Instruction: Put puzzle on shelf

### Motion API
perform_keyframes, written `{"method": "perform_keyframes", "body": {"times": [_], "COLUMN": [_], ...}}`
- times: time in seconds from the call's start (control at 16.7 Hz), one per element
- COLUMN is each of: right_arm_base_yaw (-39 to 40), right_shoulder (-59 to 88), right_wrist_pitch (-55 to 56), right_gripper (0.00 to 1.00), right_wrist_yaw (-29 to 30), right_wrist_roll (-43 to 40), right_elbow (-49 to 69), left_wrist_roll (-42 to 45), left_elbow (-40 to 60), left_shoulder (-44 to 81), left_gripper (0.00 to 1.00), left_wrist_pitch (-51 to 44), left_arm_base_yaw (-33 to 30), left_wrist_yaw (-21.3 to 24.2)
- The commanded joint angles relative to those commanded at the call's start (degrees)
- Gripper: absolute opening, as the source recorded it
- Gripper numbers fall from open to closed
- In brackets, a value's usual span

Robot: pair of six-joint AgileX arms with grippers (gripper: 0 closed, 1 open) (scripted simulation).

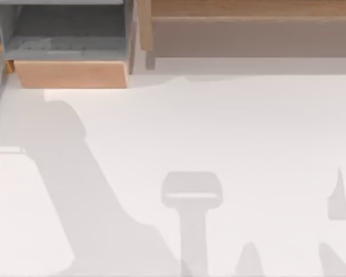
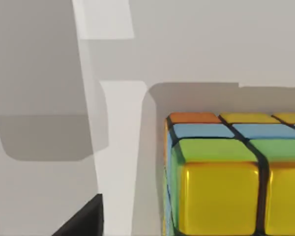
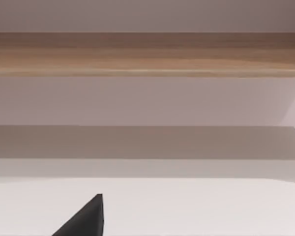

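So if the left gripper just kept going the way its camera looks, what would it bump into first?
Most likely the small cube of yellow, green, blue and orange squares, lying close ahead on the white table. It looks very near.

The white table is viewed from overhead. The multicoloured cube puzzle is framed closely by the left wrist view; the long light-brown wooden shelf is faced by the right wrist view and shared with the top view.

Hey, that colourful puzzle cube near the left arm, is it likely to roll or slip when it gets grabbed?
The puzzle probably won't roll: it is blocky, with flat faces and squared edges. Its tiles look glossy, so it may be a bit slippery. It looks rigid, though the black gaps between tiles suggest its layers might twist under an off-centre squeeze.
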Motion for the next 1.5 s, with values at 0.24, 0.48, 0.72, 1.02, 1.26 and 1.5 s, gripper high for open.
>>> {"method": "perform_keyframes", "body": {"times": [0.24, 0.48, 0.72, 1.02, 1.26, 1.5], "right_arm_base_yaw": [0.0, 0.0, 0.0, 0.0, 0.0, 0.0], "right_shoulder": [0.0, 0.0, 0.0, 0.0, 0.0, 0.0], "right_wrist_pitch": [0.0, 0.0, 0.0, 0.0, 0.0, 0.0], "right_gripper": [1.00, 1.00, 1.00, 1.00, 1.00, 1.00], "right_wrist_yaw": [0.0, 0.0, 0.0, 0.0, 0.0, 0.0], "right_wrist_roll": [0.0, 0.0, 0.0, 0.0, 0.0, 0.0], "right_elbow": [0.0, 0.0, 0.0, 0.0, 0.0, 0.0], "left_wrist_roll": [0.0, 0.0, 0.0, 0.0, 0.0, 0.0], "left_elbow": [0.0, 0.0, 0.0, 0.0, 0.0, 0.0], "left_shoulder": [0.0, 0.0, 0.0, 0.0, 0.0, -0.1], "left_gripper": [0.85, 0.55, 0.25, 0.00, 0.00, 0.00], "left_wrist_pitch": [0.0, 0.0, 0.0, 0.0, 0.0, -0.1], "left_arm_base_yaw": [0.0, 0.0, 0.0, 0.0, 0.0, 0.2], "left_wrist_yaw": [0.0, 0.0, 0.0, 0.0, 0.0, -0.1]}}
